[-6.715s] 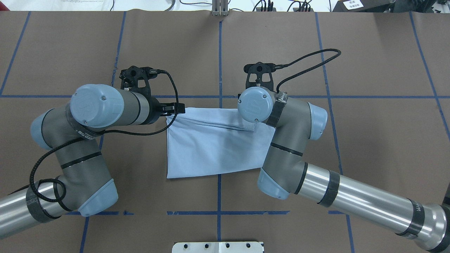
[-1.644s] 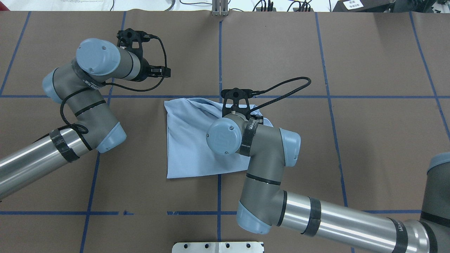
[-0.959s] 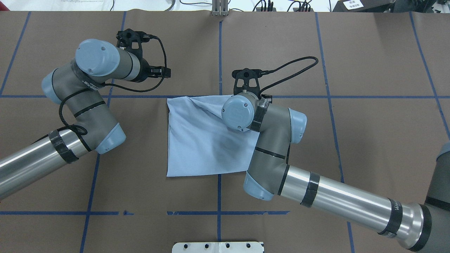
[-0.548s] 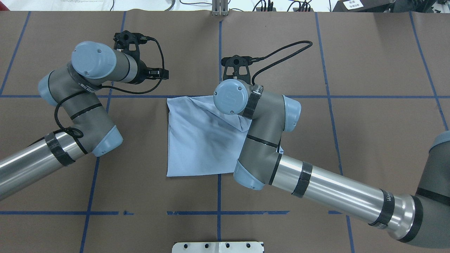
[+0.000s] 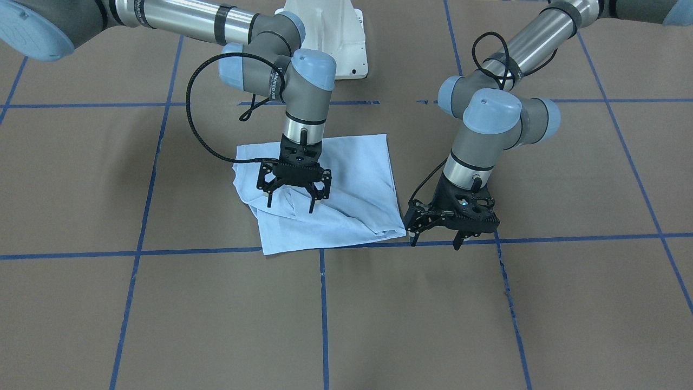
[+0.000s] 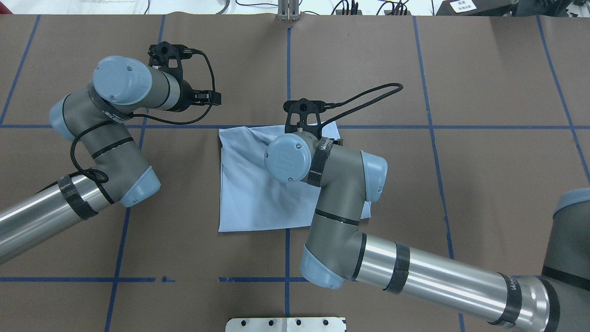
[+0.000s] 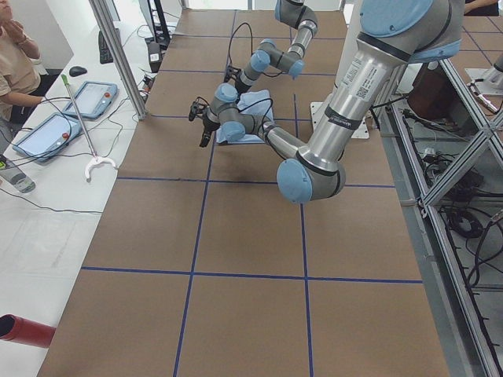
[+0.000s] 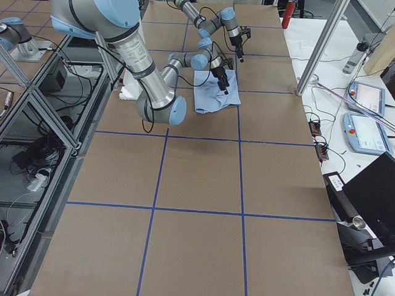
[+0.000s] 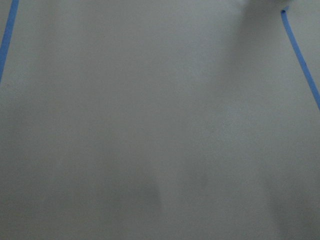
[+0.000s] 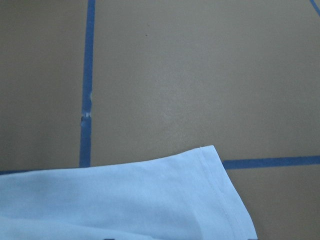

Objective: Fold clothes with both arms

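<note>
The light blue T-shirt lies folded into a rough square on the brown table, rumpled along its far edge. My right gripper hangs open just over the shirt's rumpled far part, with nothing between its fingers. In the overhead view the right wrist hides it. The right wrist view shows a hemmed corner of the shirt lying flat. My left gripper is open and empty over bare table, just beside the shirt's far corner; it also shows in the overhead view as the left gripper.
Blue tape lines grid the brown table cover. The white pedestal base stands at the robot's side. A person, tablets and cables sit on the white bench beyond the table's far edge.
The right wrist has moved back toward the robot over the shirt, and the shirt's far right corner now lies flat by the blue line. The left arm has moved toward the table's far edge and lower.
</note>
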`<state>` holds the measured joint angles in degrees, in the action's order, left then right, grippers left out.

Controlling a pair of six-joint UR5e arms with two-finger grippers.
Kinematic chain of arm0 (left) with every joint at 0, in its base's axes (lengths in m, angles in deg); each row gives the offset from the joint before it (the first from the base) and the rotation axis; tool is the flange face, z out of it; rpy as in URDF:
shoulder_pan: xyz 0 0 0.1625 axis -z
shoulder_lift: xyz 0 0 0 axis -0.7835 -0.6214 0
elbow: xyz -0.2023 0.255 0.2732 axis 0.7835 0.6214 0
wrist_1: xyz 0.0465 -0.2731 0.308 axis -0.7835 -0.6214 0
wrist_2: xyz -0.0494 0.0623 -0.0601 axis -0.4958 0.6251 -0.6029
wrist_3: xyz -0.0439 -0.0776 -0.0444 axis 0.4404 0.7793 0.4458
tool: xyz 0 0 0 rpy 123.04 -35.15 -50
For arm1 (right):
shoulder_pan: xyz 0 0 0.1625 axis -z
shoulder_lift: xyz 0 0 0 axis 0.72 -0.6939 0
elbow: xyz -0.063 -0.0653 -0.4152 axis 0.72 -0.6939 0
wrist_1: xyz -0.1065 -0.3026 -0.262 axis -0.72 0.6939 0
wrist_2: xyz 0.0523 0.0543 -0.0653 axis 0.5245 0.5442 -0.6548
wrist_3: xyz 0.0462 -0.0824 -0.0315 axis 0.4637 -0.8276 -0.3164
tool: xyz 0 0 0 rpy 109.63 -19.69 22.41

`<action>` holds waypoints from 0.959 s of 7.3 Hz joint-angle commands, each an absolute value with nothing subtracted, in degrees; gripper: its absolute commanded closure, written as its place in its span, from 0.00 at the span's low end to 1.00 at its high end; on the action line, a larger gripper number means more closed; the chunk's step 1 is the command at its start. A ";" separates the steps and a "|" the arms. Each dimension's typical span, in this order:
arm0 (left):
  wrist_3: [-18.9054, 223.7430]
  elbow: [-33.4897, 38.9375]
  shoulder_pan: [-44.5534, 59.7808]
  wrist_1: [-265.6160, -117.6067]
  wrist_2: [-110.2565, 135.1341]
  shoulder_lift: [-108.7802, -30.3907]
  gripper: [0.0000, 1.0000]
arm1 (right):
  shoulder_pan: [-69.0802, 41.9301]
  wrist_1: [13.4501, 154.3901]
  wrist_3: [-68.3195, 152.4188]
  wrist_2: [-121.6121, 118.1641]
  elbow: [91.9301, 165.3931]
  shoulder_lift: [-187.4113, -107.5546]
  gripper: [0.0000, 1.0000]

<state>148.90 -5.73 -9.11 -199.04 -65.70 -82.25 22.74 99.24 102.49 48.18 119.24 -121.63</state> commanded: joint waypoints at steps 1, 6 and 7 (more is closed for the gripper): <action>149.21 -5.63 -9.13 -198.99 -65.70 -82.25 0.00 | 24.35 99.81 102.98 45.83 119.69 -122.94 0.35; 149.12 -5.72 -9.13 -199.08 -65.70 -82.25 0.00 | 27.07 99.37 105.18 43.72 119.78 -123.55 0.37; 149.12 -5.72 -9.13 -199.08 -65.70 -82.25 0.00 | 27.07 99.37 105.18 43.72 119.60 -123.29 0.62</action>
<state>149.13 -5.72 -9.13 -199.08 -65.70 -82.25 26.82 99.40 104.97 43.91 119.73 -123.42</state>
